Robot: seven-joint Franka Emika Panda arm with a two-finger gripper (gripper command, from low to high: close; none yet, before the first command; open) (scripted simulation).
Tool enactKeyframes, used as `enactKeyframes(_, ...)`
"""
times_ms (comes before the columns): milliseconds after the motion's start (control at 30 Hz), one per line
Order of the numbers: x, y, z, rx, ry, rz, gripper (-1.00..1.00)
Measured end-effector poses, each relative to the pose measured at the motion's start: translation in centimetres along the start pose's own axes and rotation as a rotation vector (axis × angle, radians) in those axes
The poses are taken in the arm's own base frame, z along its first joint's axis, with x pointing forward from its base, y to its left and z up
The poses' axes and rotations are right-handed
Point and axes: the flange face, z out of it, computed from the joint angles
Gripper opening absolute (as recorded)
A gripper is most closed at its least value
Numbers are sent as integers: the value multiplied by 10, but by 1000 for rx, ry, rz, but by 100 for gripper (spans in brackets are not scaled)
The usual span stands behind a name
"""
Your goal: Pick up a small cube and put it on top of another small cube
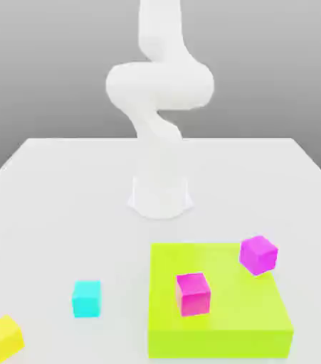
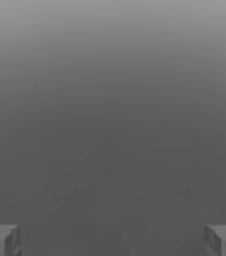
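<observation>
You see a plain white table (image 1: 42, 192) under a grey, featureless backdrop. The arm (image 1: 159, 92) is cut off by the exterior view's top edge. In the hand view, the fingers (image 2: 2, 240) stand wide apart, holding nothing. The cyan cube (image 1: 87, 298) is small and plain, resting near you on the exterior view's left, between the yellow cube (image 1: 3, 337) and the lime slab (image 1: 220, 313) bearing two magenta cubes (image 1: 193, 293).

A smooth, plain white arm (image 1: 159, 92) is seen, built of rounded, tube-like segments and widened into a flared round base (image 1: 160, 197). In the hand view, two blocky grey fingertips (image 2: 2, 240) with white upper edges are shown.
</observation>
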Motion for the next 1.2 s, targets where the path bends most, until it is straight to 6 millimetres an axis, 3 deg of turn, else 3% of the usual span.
enactKeyframes(133, -3, 18, 75, -157, -6, -36, 0)
enactKeyframes(267, -8, 50, 144, -289, -42, -65, 0)
enactKeyframes(433, -21, 104, 220, -420, -120, -92, 0)
enactKeyframes(600, -45, 165, 281, -506, -227, -106, 0)
enactKeyframes(767, -77, 224, 324, -542, -350, -102, 0)
enactKeyframes(933, -115, 274, 352, -526, -473, -77, 0)
enactKeyframes(1067, -150, 297, 365, -469, -564, -63, 0)
enactKeyframes(1200, -161, 306, 379, -448, -574, -52, 0)
